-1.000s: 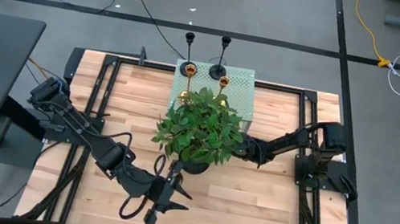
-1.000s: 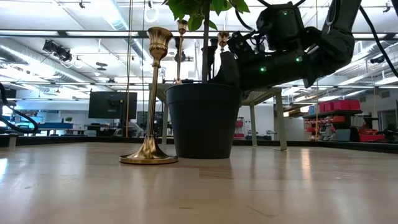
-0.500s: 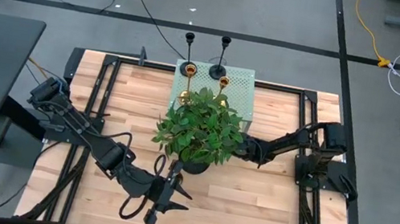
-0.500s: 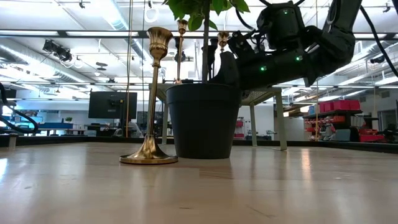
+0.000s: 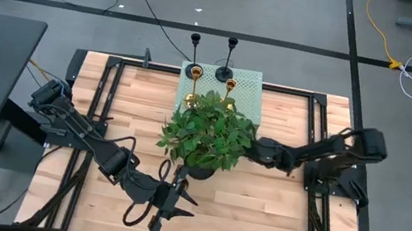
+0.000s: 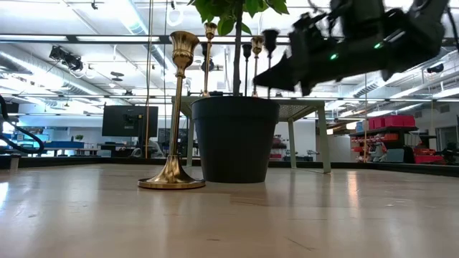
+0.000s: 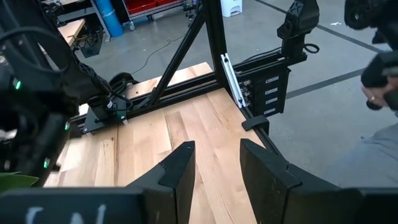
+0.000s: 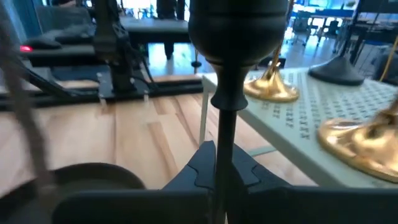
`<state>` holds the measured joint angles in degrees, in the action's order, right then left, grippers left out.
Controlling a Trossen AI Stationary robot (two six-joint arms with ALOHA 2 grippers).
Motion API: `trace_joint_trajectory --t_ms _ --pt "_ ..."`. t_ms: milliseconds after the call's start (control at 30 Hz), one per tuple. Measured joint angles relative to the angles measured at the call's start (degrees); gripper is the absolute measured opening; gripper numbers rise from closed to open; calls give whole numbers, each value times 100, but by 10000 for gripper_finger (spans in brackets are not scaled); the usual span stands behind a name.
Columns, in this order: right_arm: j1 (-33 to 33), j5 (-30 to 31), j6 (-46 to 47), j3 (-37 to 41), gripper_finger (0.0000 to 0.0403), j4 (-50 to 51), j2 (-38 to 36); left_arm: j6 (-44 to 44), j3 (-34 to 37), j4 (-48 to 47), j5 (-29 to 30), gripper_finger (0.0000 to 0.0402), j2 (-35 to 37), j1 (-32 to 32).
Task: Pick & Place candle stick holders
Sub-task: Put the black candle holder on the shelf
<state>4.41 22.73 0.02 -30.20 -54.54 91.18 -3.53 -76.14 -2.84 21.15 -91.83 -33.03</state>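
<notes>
My right gripper is at the right side of the potted plant, shut on a matte black candle stick holder, whose cup also shows in the low view. Two black holders and two gold ones stand on their round bases on a pale green perforated tray at the far middle. Another gold holder stands on the table beside the pot. My left gripper is open and empty near the table's near edge. My right gripper pinches the black holder's slim stem between its two fingers, just below the cup. The fingers lie across the stem, coming level from the table's right side. The holder stands upright in the hold. Its base is hidden.
The black plant pot with wide leaves stands mid-table between the two grippers and the tray. Dark frame rails run along the table's sides. Bare wood lies to the left and right of the plant.
My right gripper has drawn back toward the table's right edge, away from the plant, carrying the black holder upright; its cup now shows clear of the leaves in the low view.
</notes>
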Motion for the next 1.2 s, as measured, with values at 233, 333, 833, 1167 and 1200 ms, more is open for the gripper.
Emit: trace_joint_trajectory --t_ms 233,333,833,1167,1200 --pt "271 442 42 361 5 751 -1197 -2 0 -3 0 131 0 -1" --pt "402 567 77 361 5 1382 -1728 -7 0 -8 0 131 0 -1" --pt "861 1010 -100 232 4 2255 -3518 -15 0 -16 0 131 0 0" --pt "-127 780 -589 -1408 4 4612 -3672 -17 0 -50 0 131 0 -1" --pt "-297 617 -611 -1485 4 4693 -3672 -17 0 -50 0 131 0 -1"
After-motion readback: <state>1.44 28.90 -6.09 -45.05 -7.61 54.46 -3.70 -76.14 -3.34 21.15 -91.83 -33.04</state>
